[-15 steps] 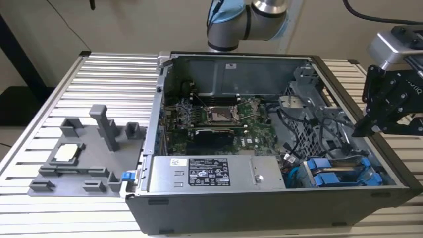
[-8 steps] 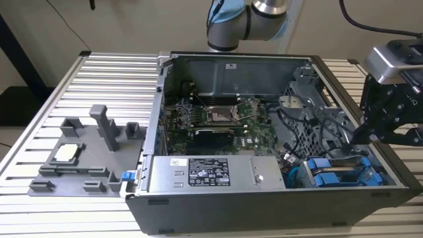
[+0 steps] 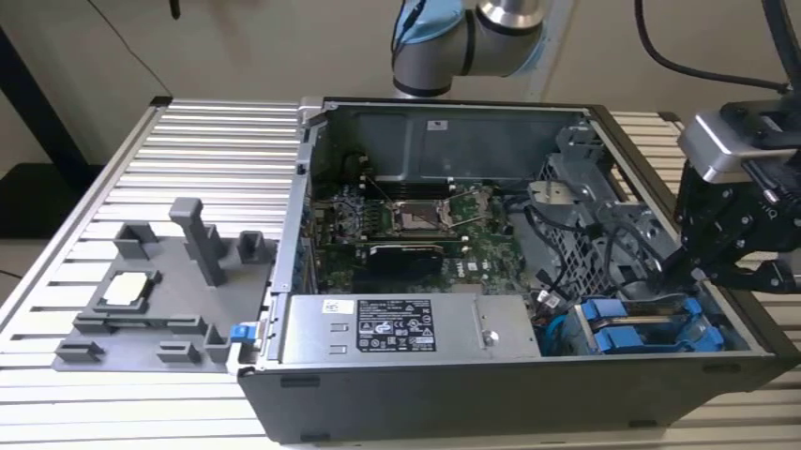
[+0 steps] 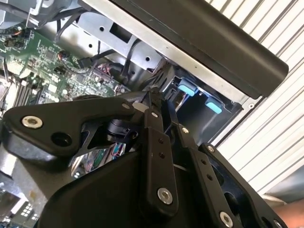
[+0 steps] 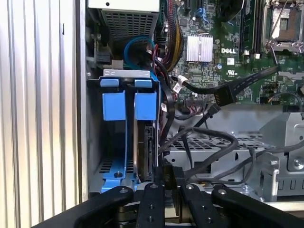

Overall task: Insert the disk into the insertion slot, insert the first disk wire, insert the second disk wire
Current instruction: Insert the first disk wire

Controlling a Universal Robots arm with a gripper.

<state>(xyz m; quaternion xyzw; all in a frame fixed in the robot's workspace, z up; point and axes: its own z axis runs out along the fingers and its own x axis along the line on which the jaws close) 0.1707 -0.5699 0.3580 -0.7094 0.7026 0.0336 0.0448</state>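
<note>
A: Black hand nearest, first wrist view. State?
B: Fingers drawn in tight on a small black plug. In the second wrist view they sit nearly together too.
A: Plug seated?
B: Can't tell. It's just beside the end of the disk, and the fingers hide the contact.
A: Disk location?
B: Standing on edge in the insertion slot of the grey drive cage, blue front showing. Second blue carrier right next to it, parallel, on the side away from the wires.
A: Past that?
B: Bundle of black cables looping over a perforated grey panel. Then the green motherboard with a silver heatsink. A light blue cable curls beyond the cage.
A: Exterior view?
B: Open black computer case lying on a slatted metal bench. Grey power supply along the near wall. Both blue carriers sit at its end, toward the exterior view's right, with the hand poised over that corner.
A: Outside the case?
B: Grey moulded fixture on the bench at the exterior view's left, with a small pale square part lying in it.
A: Farthest?
B: Arm's grey and blue joint, behind the case's back wall.
</note>
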